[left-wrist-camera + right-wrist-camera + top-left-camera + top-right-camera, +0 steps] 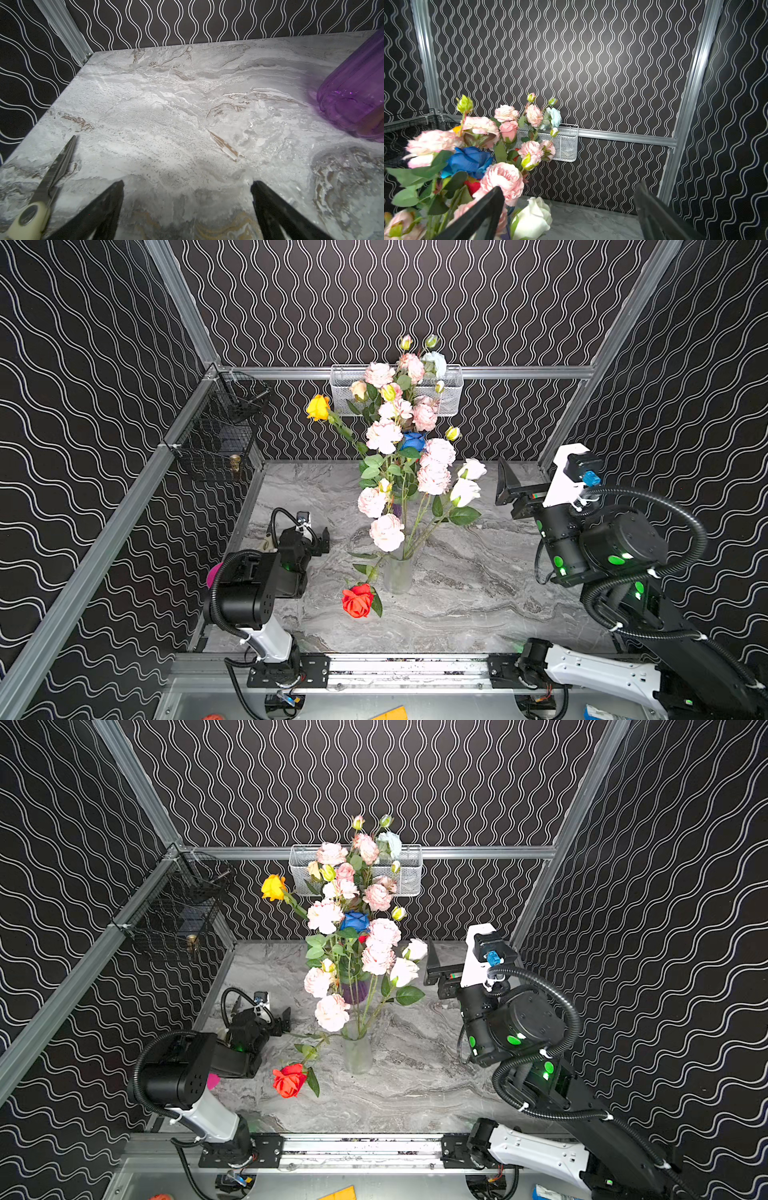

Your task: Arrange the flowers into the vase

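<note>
top views: most flowers (432,479) are standing in the clear vase (398,572) mid-table and in a purple vase (355,990) at its 12 o'clock. red rose (357,600) is sitting low at the clear vase's 7 o'clock; cannot tell if its stem is in.
left gripper (321,540) is resting spread at 10 o'clock, right gripper (505,493) is hovering spread at 2 o'clock, both empty.
left wrist: jaws gaping over bare table (166,124), scissors (52,176) beside, purple vase near.
right wrist: jaws gaping, blooms crowding one side.
likely best: left pinching the red stem under the head, lifting it clear of leaves, feeding it in stem-first.
</note>
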Action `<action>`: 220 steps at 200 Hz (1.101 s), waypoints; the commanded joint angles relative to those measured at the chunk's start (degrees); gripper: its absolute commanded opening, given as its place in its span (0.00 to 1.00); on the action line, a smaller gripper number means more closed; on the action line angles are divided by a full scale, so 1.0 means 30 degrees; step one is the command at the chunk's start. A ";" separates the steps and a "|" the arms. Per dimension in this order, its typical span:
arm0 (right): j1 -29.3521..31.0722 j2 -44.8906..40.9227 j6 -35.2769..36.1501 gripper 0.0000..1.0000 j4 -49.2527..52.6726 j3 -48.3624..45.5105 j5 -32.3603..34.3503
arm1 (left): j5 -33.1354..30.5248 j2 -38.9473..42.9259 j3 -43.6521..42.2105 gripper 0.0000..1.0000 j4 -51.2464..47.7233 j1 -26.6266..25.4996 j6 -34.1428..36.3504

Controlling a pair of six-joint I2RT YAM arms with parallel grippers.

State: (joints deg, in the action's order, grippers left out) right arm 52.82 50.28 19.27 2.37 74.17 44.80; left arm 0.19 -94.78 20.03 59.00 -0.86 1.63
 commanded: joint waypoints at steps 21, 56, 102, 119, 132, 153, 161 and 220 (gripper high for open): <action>-0.6453 -0.0456 -0.3982 0.99 0.1155 -0.2057 -0.7038 | -0.0050 -0.0006 0.0150 0.99 0.0285 -0.0029 0.0280; -1.0558 -0.0538 -0.5746 0.99 -0.0496 -0.4690 -0.9825 | -0.0062 -0.0015 0.0200 0.99 0.0254 -0.0060 0.0314; -1.4380 -0.0266 -0.7609 0.99 -0.4137 -0.9064 -1.2056 | -0.0090 0.0012 0.0193 0.99 0.0220 -0.0080 0.0330; -1.6064 -0.0209 -0.8708 0.99 -0.5931 -1.0758 -1.3084 | -0.0086 0.0012 0.0178 0.99 0.0203 -0.0077 0.0320; -1.7053 0.0116 -0.9201 0.99 -0.7178 -1.1906 -1.3297 | -0.0094 0.0005 0.0178 0.99 0.0196 -0.0086 0.0336; -1.7469 0.1138 -0.8883 0.99 -0.9005 -1.3532 -1.2980 | -0.0109 -0.0003 0.0208 0.99 0.0203 -0.0112 0.0323; -1.7459 0.1594 -0.8674 0.99 -0.9651 -1.4131 -1.2790 | -0.0108 -0.0017 0.0194 0.99 0.0239 -0.0108 0.0321; -1.7489 0.4766 -0.6559 0.99 -1.2713 -1.6583 -1.2253 | -0.0109 -0.0016 0.0192 0.99 0.0231 -0.0097 0.0334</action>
State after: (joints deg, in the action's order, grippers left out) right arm 0.40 62.98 -3.79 -27.88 25.98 7.18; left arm 0.01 -94.78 20.29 58.96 -1.15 1.69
